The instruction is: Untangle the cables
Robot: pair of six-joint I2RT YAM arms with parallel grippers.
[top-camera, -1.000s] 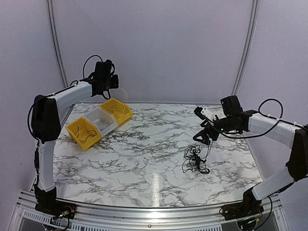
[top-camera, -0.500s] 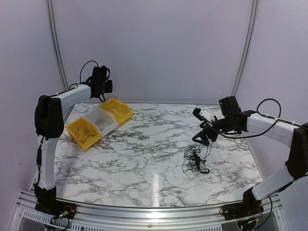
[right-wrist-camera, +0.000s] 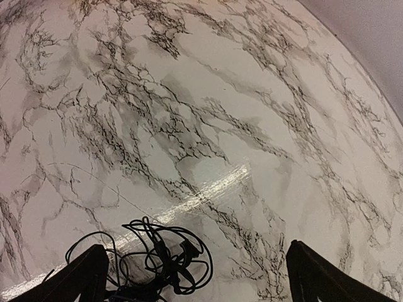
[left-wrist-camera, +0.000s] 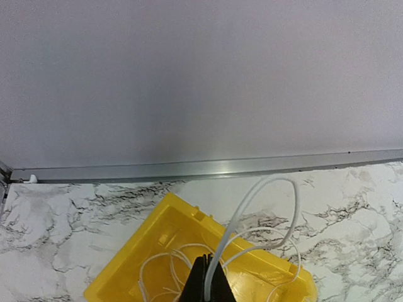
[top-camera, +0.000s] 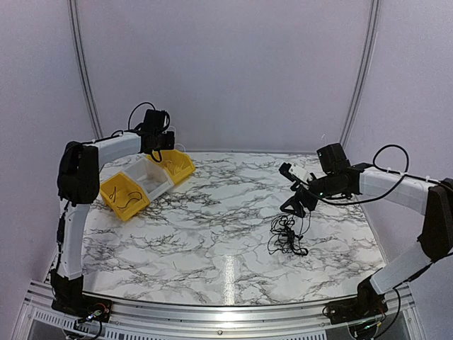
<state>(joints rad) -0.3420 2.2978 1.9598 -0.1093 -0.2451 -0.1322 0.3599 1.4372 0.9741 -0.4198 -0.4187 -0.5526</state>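
Where the cables lie, the row of bins stands well apart.

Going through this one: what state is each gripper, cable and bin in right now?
left gripper: shut on the white cable.
white cable: pinched, looping up, its other coils down in the far yellow bin.
right gripper: open, empty, above the black cables.
black cables: a tangled clump on the table, untouched.
near yellow bin: holds one dark cable.
white bin: contents cannot be told.
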